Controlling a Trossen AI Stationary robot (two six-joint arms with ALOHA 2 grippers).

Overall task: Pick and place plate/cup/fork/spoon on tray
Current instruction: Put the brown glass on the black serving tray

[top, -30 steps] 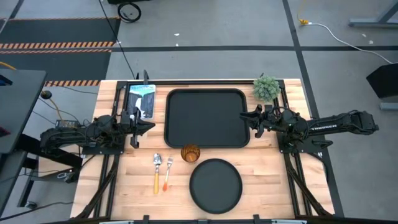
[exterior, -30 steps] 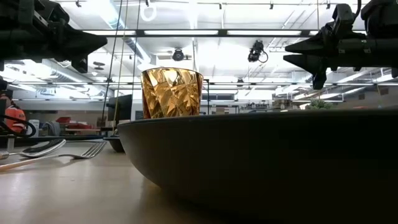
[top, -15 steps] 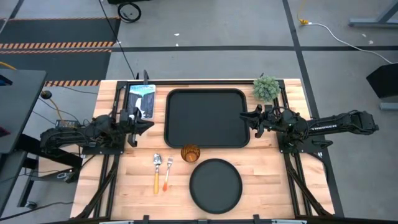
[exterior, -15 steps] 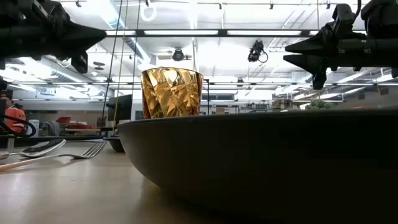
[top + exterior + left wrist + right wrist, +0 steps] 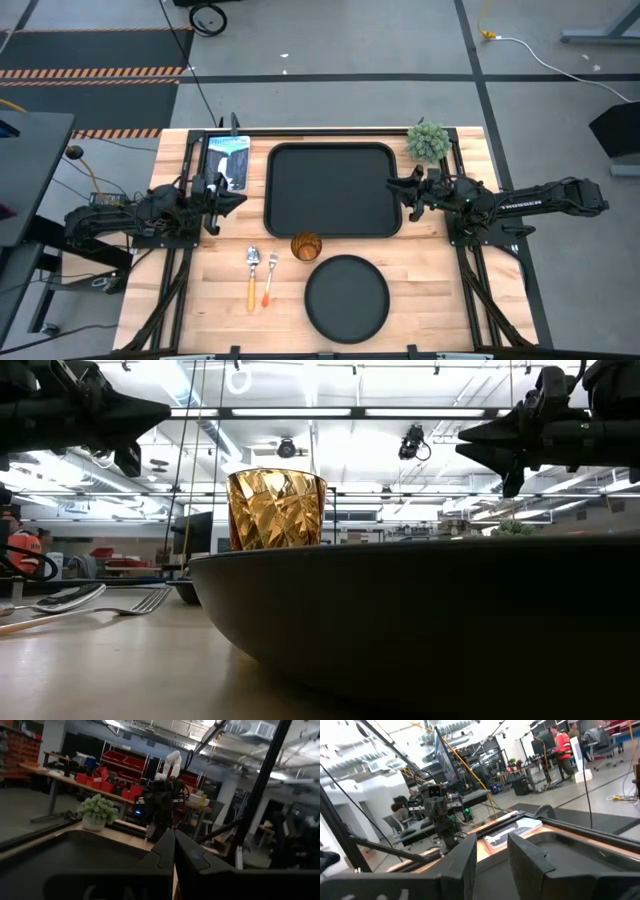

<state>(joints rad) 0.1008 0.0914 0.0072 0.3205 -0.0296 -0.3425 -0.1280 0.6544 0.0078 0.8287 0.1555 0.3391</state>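
Cup (image 5: 306,245), plate (image 5: 347,297), fork (image 5: 270,277) and spoon (image 5: 252,276) lie near the tray (image 5: 333,190), apart from both hands. Left hand (image 5: 236,197) hovers clenched beside the tray; right hand (image 5: 396,186) hovers slightly parted over its edge.

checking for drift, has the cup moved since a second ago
No. The cup sits at the same spot between the tray and the plate.
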